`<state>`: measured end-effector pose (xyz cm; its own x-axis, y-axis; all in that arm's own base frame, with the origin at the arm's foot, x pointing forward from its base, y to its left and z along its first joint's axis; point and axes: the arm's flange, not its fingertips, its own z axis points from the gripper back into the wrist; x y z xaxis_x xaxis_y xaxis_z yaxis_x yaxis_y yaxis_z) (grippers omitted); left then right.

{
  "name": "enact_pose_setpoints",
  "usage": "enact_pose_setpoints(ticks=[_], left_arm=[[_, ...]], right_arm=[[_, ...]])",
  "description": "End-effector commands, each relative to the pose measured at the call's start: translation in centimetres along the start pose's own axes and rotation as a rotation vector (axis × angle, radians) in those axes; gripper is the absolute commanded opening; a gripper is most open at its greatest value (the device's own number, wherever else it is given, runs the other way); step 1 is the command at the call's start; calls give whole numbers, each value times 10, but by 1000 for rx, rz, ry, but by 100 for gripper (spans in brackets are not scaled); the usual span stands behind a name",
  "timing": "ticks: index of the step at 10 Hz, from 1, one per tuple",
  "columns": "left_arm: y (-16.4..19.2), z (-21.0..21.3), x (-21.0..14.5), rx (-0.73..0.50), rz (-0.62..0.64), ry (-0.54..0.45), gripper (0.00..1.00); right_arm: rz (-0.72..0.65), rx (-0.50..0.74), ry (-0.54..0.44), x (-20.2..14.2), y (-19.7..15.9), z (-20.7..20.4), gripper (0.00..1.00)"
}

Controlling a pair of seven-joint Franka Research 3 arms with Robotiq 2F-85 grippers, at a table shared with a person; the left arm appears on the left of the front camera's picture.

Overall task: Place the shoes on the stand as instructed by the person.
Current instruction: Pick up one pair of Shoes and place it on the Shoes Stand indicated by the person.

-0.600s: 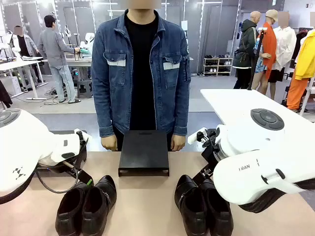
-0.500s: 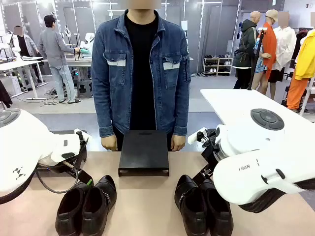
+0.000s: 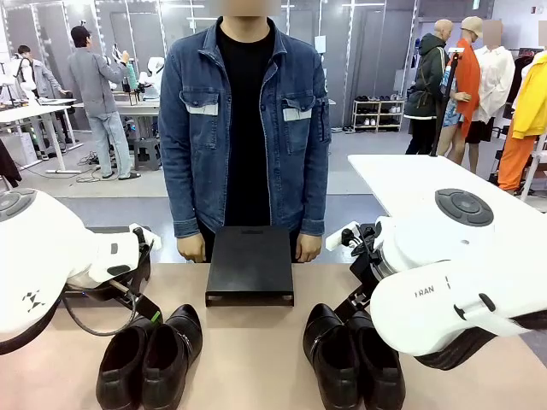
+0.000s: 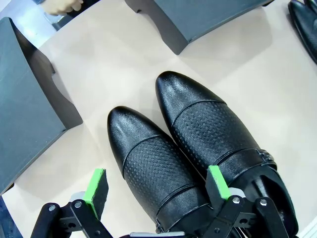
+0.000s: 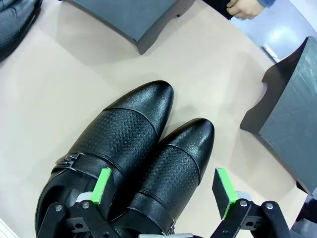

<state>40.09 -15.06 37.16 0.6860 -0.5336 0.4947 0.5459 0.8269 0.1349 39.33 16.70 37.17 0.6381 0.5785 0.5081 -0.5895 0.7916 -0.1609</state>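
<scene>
Nothing on the table has moved since the earlier frame; only the people at the far bench (image 3: 34, 109) behind have shifted, one of them now with an arm raised. The person (image 3: 245, 128) in the denim jacket stands at the far edge of the table (image 3: 248, 359), both hands hanging at the sides and level with the back of the black stand (image 3: 249, 265), which sits in the middle of the far side. The left pair of shoes (image 3: 149, 354) lies on the near left of the table, toes toward the person and the two shoes touching side by side. The right pair of shoes (image 3: 350, 354) lies the same way on the near right, partly behind the right arm (image 3: 453, 290). In the left wrist view, the left gripper (image 4: 157, 184) is spread wide over its pair, one shoe lying between the green pads (image 4: 96, 191) and bare table showing beside the outer pad, so nothing is grasped. In the right wrist view, the right gripper (image 5: 163, 187) is likewise released, its pads straddling one shoe of its pair, and the outer pad stands clear of the leather. A further dark side stand (image 4: 29, 114) lies near the left pair.
</scene>
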Motion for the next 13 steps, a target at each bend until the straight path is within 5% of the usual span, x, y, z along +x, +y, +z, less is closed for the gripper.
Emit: enact_pose_setpoints(ticks=[1, 13], left_arm=[[1, 0, 0, 0, 2, 0, 100], [1, 0, 0, 0, 2, 0, 100]], right_arm=[[-2, 0, 0, 0, 0, 0, 100], [-2, 0, 0, 0, 0, 0, 100]])
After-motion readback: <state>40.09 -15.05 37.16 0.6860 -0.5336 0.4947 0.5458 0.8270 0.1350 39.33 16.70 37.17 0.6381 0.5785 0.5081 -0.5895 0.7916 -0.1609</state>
